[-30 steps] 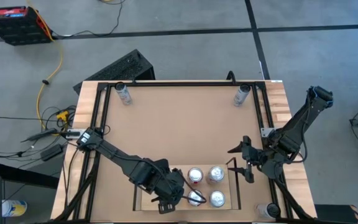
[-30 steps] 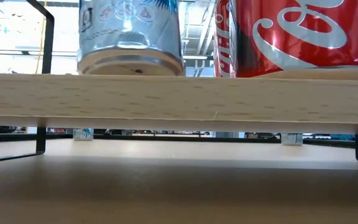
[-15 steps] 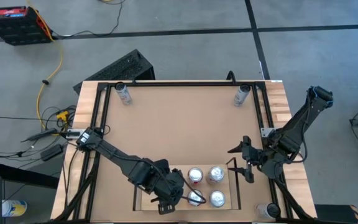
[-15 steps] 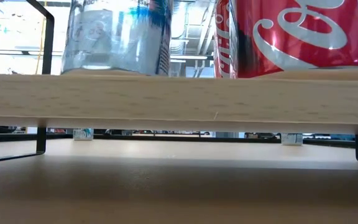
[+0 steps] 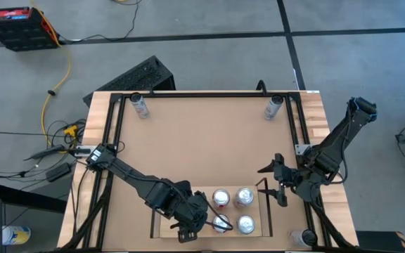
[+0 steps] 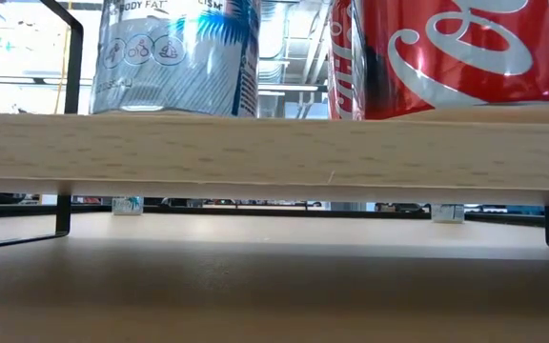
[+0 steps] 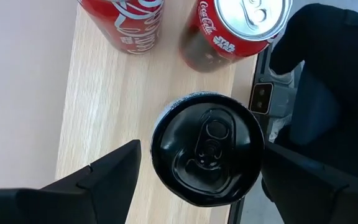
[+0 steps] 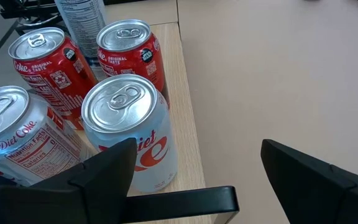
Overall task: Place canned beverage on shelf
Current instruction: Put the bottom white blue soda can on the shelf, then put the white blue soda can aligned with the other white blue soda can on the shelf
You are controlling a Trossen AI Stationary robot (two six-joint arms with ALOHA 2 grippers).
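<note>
a: item one, my left gripper (image 7: 207,180)?

b: it hung over the near left part of the shelf (image 7: 98,99). my fingers (image 7: 114,174) stood spread on either side of a black-topped can (image 7: 207,148), and i could not tell whether the pads touched its wall. the can stood upright on the pale planks; in the low view it showed as a silver and blue can (image 6: 174,57) with its base resting on the board.

a: item two, the neighbours?

b: two red cola cans. one (image 7: 235,28) stood just beside the black-topped can, the other (image 7: 129,22) stood near it on the same board. in the high view the shelf (image 5: 206,226) lay at the near edge of the table (image 5: 202,140), with silver can tops gathered on its right half.

a: item three, my right gripper (image 8: 191,186)?

b: it waited just off the shelf's right end, jaws wide apart and holding nothing. before it stood a diet cola can (image 8: 132,134), a second diet can (image 8: 14,137) and two red cans (image 8: 42,59), all upright.

a: item four, farther out?

b: two more cans (image 5: 140,106) stood at the far corners of the table, and another (image 5: 304,239) stood at its near right corner.
</note>
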